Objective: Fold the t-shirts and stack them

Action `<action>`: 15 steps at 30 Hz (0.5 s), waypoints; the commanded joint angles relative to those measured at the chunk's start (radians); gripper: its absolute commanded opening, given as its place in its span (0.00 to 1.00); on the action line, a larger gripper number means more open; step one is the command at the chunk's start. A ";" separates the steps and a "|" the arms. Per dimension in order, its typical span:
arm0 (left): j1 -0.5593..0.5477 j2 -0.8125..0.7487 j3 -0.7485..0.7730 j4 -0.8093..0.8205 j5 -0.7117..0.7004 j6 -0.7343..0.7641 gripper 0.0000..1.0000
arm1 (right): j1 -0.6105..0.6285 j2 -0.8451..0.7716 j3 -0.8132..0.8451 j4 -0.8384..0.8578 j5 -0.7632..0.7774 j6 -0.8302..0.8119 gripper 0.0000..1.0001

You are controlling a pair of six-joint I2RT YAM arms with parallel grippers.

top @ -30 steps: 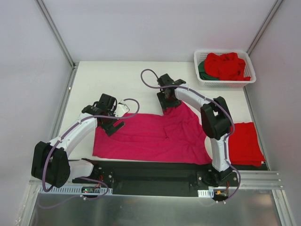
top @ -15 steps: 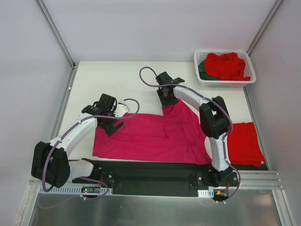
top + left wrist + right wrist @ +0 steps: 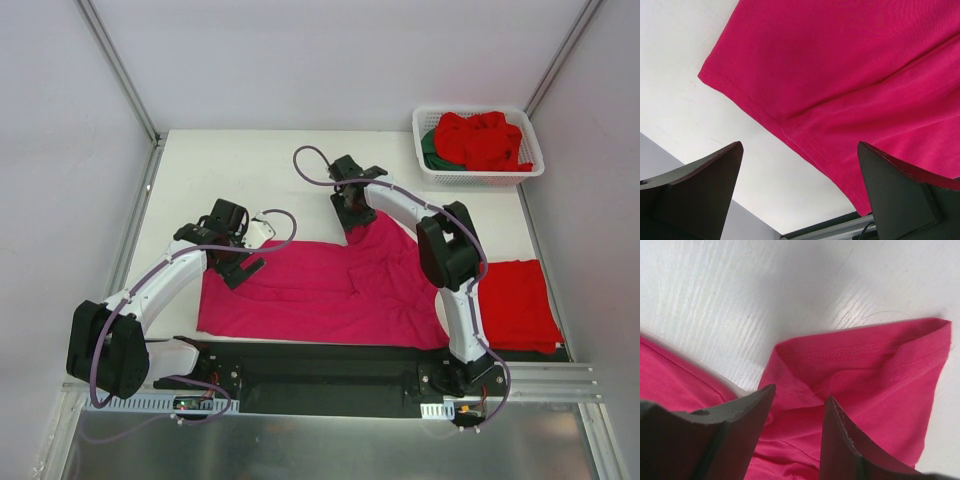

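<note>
A magenta t-shirt (image 3: 320,290) lies spread across the table's near middle. Its far right part is drawn up into a peak under my right gripper (image 3: 355,228). In the right wrist view that gripper (image 3: 799,395) is partly open over a bunched fold of the magenta t-shirt (image 3: 865,370), with a hemmed sleeve just beyond the fingertips. My left gripper (image 3: 240,270) hangs open over the shirt's far left corner. In the left wrist view its jaws (image 3: 799,150) stand wide apart above the hem of the shirt (image 3: 840,75), holding nothing. A folded red t-shirt (image 3: 520,300) rests at the right.
A white slotted basket (image 3: 478,178) stands at the back right, holding crumpled red shirts (image 3: 480,140) and a dark green one (image 3: 430,148). A black rail (image 3: 320,365) with the arm bases runs along the near edge. Grey walls enclose the table.
My right gripper is still partly open over the shirt's fold and has shifted slightly left and away, without moving the cloth peak. The left arm has not moved.
</note>
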 commanded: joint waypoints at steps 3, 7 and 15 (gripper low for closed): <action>0.002 -0.029 0.007 -0.016 -0.014 0.001 0.99 | 0.005 0.007 0.034 -0.017 -0.020 -0.011 0.42; 0.001 -0.029 0.007 -0.018 -0.014 0.001 0.99 | 0.005 0.015 0.046 -0.028 -0.020 -0.014 0.24; 0.001 -0.027 0.012 -0.021 -0.014 -0.005 0.99 | 0.005 0.006 0.048 -0.016 -0.025 -0.007 0.01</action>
